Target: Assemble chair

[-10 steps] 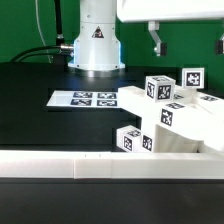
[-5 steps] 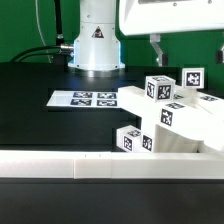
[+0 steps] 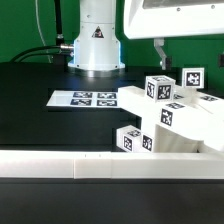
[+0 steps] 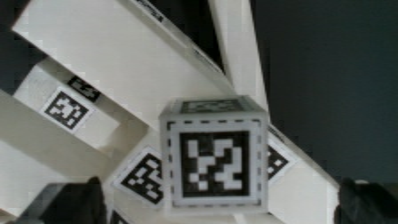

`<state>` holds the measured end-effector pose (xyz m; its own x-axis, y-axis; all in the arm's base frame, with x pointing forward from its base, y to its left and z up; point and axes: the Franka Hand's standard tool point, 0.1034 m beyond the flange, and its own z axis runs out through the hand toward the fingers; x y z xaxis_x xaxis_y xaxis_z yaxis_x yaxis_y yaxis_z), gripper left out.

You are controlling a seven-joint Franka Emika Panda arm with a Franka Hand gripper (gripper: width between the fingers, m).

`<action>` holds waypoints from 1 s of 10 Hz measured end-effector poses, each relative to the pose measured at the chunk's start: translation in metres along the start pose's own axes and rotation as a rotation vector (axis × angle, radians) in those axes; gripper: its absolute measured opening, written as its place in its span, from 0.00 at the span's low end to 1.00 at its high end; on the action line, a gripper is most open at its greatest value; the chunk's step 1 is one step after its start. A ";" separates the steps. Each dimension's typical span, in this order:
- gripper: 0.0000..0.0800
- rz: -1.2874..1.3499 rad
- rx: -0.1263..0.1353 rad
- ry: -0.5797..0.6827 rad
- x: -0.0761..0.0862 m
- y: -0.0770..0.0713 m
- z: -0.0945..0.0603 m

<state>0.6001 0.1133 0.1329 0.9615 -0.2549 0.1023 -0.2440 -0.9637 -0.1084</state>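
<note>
White plastic chair parts (image 3: 165, 115), tagged, heaped on the black desk (image 3: 40, 80) at the exterior view's right, just behind the long white border rail (image 3: 60, 163) and just beside the marker board (image 3: 85, 99). Topmost item: a tagged cube (image 4: 217, 150) standing on slanted slotted panels (image 4: 107, 60). End effector (image 3: 190, 47): above the heap and apart from it, jaws spread wide, nothing held; both fingertips show below the white wrist housing. Relation: the cube lies straight below the end effector, centred between the dark finger pads in the wrist view. Judgement: a plain vertical descent suits the coming grasp.
</note>
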 end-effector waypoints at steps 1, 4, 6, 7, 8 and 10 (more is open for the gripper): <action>0.81 -0.010 -0.008 -0.003 -0.002 0.000 0.004; 0.80 -0.009 -0.012 0.002 -0.002 0.003 0.009; 0.59 -0.009 -0.015 0.006 -0.002 0.004 0.011; 0.36 -0.008 -0.015 0.006 -0.001 0.004 0.011; 0.36 -0.008 -0.015 0.006 -0.001 0.004 0.011; 0.36 0.014 -0.014 0.006 -0.001 0.004 0.011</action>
<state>0.5993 0.1109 0.1213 0.9571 -0.2692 0.1071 -0.2596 -0.9610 -0.0956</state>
